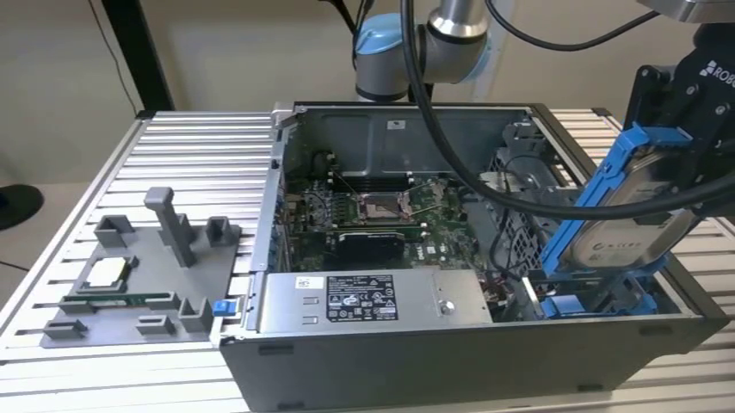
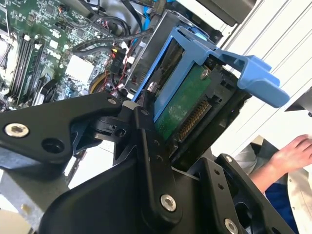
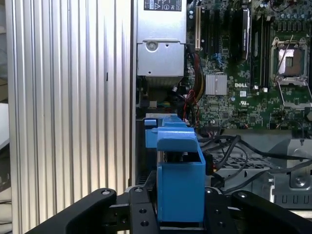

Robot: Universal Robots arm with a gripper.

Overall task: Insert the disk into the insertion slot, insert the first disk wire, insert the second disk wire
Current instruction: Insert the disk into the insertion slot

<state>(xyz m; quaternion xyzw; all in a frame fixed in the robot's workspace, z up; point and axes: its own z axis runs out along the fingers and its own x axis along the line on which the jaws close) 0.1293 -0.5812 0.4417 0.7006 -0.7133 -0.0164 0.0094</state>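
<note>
Exterior view: the claw [image 1: 680, 159] is gripping the disk [image 1: 629, 234] at its upper end, with the fingers closed narrowly on the blue frame [image 1: 597, 185]. The disk is hanging tilted, with its upper end leaning toward the exterior view's right and its white label facing the camera. Its lower end is sitting at the mouth of the insertion slot [image 1: 597, 303], whose blue rails are standing in the corner of the open computer case [image 1: 460, 361] on the exterior view's right. Whether the frame is touching the rails cannot be told. Most of the disk is standing above the case's rim. The case is lying on the ribbed metal bench [image 1: 195, 155]. A labelled power-supply box [image 1: 367, 301] is lying along its near wall, beside the slot, and the motherboard [image 1: 379, 215] is lying behind that box. A grey fixture plate [image 1: 150, 284] is resting on the bench at the exterior view's left, right beside the case.

Second wrist view: the claw [image 2: 180, 146] is clamping the disk [image 2: 183, 105], whose green circuit board and connector edge are facing the camera. A person's hand [image 2: 292, 151] is resting beyond the case.

First wrist view: the claw [image 3: 180, 214] is holding the blue frame [image 3: 180, 165] edge-on.
</note>
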